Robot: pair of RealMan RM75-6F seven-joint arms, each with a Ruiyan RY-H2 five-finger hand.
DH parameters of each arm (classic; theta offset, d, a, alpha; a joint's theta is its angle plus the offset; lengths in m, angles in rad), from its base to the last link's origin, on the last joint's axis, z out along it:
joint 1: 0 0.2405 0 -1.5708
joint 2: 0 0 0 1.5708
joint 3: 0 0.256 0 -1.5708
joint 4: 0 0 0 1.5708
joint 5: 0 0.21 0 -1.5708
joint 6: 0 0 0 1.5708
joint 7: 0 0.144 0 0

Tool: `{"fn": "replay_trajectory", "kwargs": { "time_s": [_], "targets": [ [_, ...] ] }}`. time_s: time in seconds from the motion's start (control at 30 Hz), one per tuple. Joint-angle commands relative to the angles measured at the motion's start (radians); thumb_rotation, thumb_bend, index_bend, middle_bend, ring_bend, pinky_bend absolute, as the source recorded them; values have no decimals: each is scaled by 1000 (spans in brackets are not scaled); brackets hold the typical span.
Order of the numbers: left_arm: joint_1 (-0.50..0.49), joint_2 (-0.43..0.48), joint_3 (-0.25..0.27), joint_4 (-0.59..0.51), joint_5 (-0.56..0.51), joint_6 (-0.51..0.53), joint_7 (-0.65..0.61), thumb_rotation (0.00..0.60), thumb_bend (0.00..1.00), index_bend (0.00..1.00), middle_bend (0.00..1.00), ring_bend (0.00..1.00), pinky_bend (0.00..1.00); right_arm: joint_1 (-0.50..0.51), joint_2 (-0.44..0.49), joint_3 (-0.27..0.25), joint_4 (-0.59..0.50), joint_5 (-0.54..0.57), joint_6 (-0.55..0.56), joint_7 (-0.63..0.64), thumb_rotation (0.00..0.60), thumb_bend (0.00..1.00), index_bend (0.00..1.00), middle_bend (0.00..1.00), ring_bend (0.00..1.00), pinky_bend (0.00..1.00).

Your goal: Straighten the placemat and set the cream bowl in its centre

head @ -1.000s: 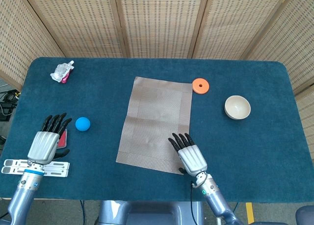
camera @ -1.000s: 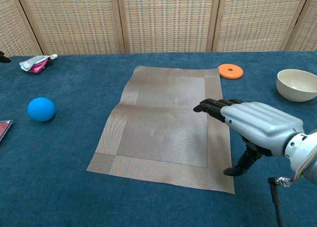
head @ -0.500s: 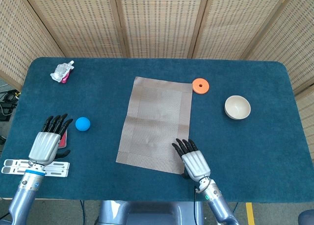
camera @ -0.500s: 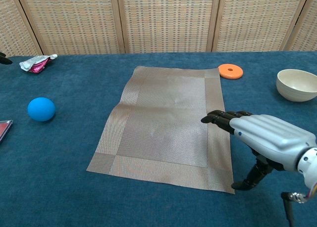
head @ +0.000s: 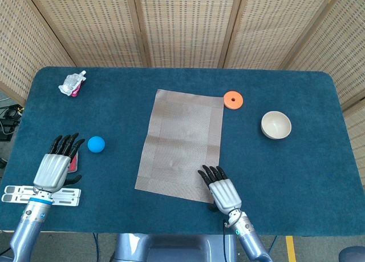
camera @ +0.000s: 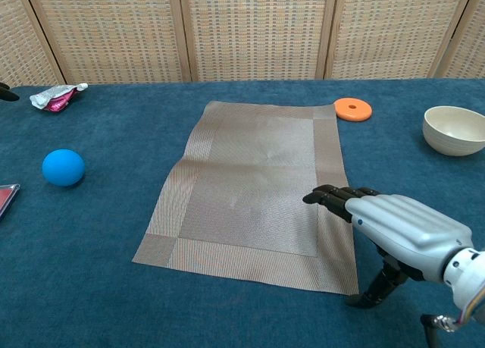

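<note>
Take the placemat (head: 181, 143) as your landmark: it lies skewed on the blue table (head: 296, 176), with a ripple along its left edge. Your right hand (head: 221, 189) hovers at the mat's near right corner, holding nothing, fingers extended side by side over the mat's border, thumb pointing down beside its edge. The cream bowl (head: 276, 125) stands upright well to the right of the mat. Your left hand (head: 55, 166) is far to the mat's left, fingers spread, holding nothing.

Skewed tan placemat (head: 181, 142) (slightly rumpled), cream bowl (head: 276, 125) well right.
</note>
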Motion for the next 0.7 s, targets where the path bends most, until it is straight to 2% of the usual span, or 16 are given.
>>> {"fn": "replay_trajectory", "kwargs": {
  "time_s": [0.03,0.57,0.7],
  "targets": [
    [0,0,0,0,-1,-1,1,600,125,82,0,0,0,-2,-8,3,17,0,-5,11,600,106,25,0,0,0],
    [-6,-13,0,13,-21,-19,22,600,125,78,0,0,0,-12,-43,13,123,-3,-29,70,600,109,21,0,0,0],
    [-7,-15,0,13,-24,-20,27,600,126,78,0,0,0,-13,-50,13,143,-15,-30,87,600,148,21,0,0,0]
  ]
}}
